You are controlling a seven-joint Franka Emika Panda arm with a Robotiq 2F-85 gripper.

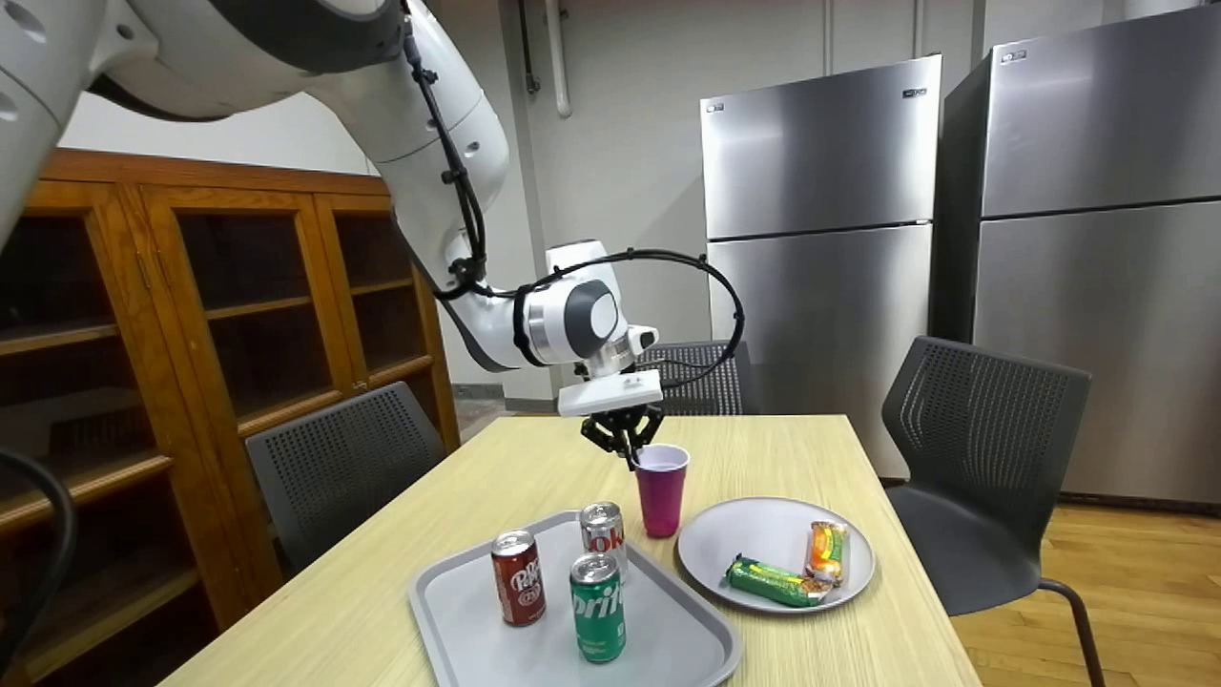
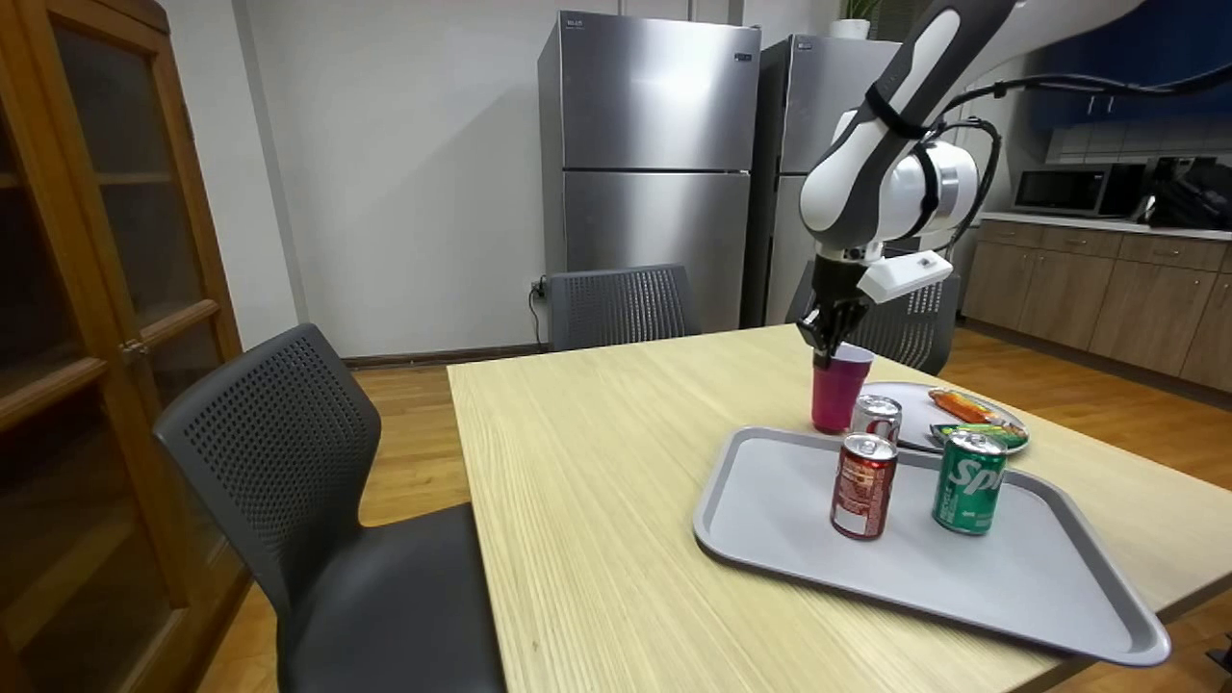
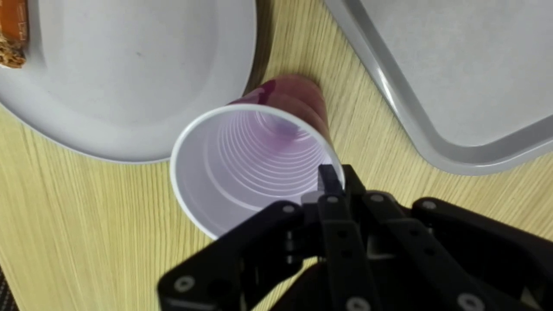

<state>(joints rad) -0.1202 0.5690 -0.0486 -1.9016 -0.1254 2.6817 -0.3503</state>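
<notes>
Wrist view: shows the pincer (image 3: pixel 340 176) clenched on the rim of a cup (image 3: pixel 255 168), with one fingertip inside the wall and one outside. Seems thin-walled plastic and empty, hence probably light and easily tipped; likely springy rather than stiff at the lip, apt to dent or crack under a hard squeeze, and perhaps slick on the glossy outside. Probably best held by the rim, or gently around the middle. Ahead and to the left of the pincer, shows a grey plate (image 3: pixel 142 95) bearing a bar in an orange wrapper (image 3: pixel 14 19), lettered too faintly to read; ahead and to the right, shows a tray (image 3: pixel 402 103); beneath, the pale wooden counter (image 3: pixel 112 224).

In an exterior view: shows the cup upright below the pincer, magenta outside, between tray and plate. On the tray, nearer the camera than the pincer, can read "Dr Pepper" on a dark red can (image 1: pixel 520 577), part of "Coke" on a silver can (image 1: pixel 603 536) and "prit", surely from "Sprite", on a green can (image 1: pixel 599 613). Cannot make out the print on a green-wrapped bar (image 1: pixel 771 581) on the plate.

In an exterior view: shows the cup just under the pincer, seemingly resting on the counter. Can read "Sp" and a little more on the green can, nothing on the dark red can. Well behind the pincer, shows a refrigerator (image 2: pixel 657 106) with badges too small to read.
</notes>
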